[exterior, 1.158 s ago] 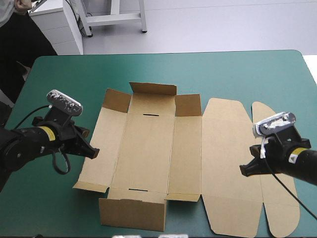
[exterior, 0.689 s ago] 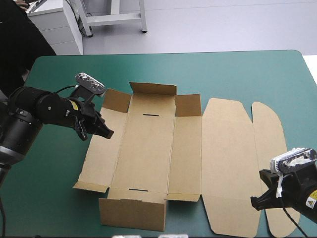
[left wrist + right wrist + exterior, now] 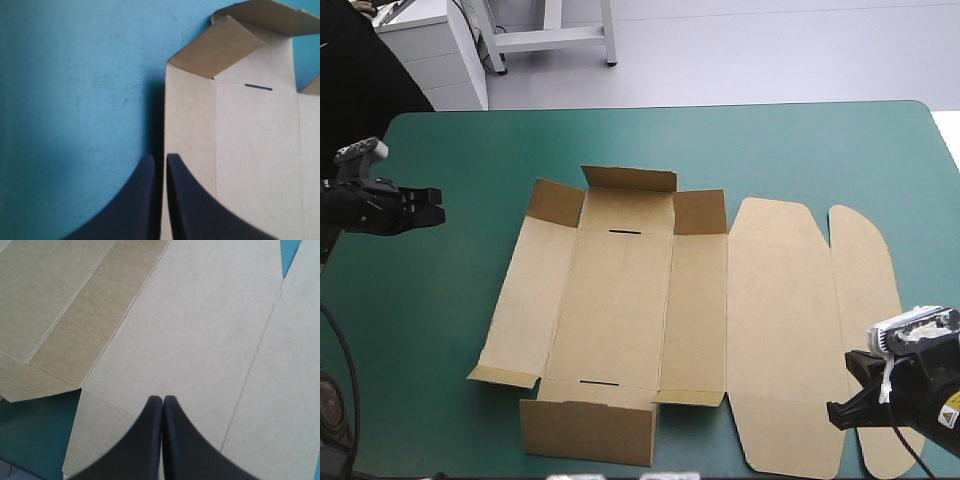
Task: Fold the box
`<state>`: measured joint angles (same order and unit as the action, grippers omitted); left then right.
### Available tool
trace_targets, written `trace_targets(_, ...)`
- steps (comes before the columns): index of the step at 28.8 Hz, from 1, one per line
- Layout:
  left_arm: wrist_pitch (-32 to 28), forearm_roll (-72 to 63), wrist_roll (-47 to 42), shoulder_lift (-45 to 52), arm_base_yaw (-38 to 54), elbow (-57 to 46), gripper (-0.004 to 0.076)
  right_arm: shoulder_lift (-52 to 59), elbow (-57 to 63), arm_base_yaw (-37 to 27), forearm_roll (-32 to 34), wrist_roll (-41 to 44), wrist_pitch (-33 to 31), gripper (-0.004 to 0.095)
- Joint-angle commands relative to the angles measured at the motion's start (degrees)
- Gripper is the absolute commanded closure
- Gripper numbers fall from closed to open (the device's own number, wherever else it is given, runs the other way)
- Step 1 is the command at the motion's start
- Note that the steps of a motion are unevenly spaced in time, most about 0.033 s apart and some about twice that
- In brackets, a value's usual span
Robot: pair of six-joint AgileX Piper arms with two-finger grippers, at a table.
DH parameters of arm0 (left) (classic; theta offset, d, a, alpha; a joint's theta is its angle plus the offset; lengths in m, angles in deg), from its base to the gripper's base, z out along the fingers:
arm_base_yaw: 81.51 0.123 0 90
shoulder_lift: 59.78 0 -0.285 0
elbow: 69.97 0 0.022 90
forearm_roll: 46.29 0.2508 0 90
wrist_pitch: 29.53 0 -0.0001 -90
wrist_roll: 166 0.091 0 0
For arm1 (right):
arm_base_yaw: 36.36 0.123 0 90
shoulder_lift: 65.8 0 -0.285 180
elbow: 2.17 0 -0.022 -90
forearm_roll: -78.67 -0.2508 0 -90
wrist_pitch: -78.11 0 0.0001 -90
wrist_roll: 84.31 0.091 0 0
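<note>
- Left hand (image 3: 432, 210): black fingers pressed almost together with only a thin slit between them, holding nothing. It hangs over bare teal-green cover near the left edge of the bench (image 3: 800, 150), apart from the box.
- Right hand (image 3: 162, 399): fingers pressed together to one point, empty. It is above the flat lid panel, near the box's near right corner.
- Box (image 3: 650, 300): brown, at mid-bench, opened out. Near wall upright, far flaps partly raised, lid flat to the right.

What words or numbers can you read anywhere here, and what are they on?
No text can be read.
The box: plain brown board, no print.
The yellow sticker on the arm behind the right gripper: too small to read.
</note>
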<state>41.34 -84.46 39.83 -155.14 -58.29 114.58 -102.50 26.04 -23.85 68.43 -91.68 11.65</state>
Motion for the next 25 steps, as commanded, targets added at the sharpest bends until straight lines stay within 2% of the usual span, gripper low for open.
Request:
trace_targets(1,3.3,-4.5,-1.0,0.3,2.4,1.8,0.0533,-0.4,-1.4,-0.2,-0.3,-0.3,3.7,0.0922)
trace_targets(3,3.3,-4.5,-1.0,0.0,2.4,1.0,0.0381,-0.4,-1.4,-0.2,-0.3,-0.3,3.7,0.0922)
trace_targets(5,3.3,-4.5,-1.0,0.0,2.4,0.1,0.0266,-0.4,-1.4,-0.2,-0.3,-0.3,3.7,0.0922)
trace_targets(8,3.3,-3.8,-0.3,0.0,2.4,-2.1,0.0154,-0.4,-1.4,-0.2,-0.3,-0.3,3.7,0.0922)
trace_targets(19,3.6,-5.2,10.1,0.0,2.2,-20.3,0.0146,-0.4,-1.4,-0.2,-0.3,-1.6,4.3,0.0922)
trace_targets(25,3.4,-11.8,17.5,0.0,2.2,-26.5,0.0146,-0.4,-1.4,-0.2,-0.3,-1.6,4.4,0.0922)
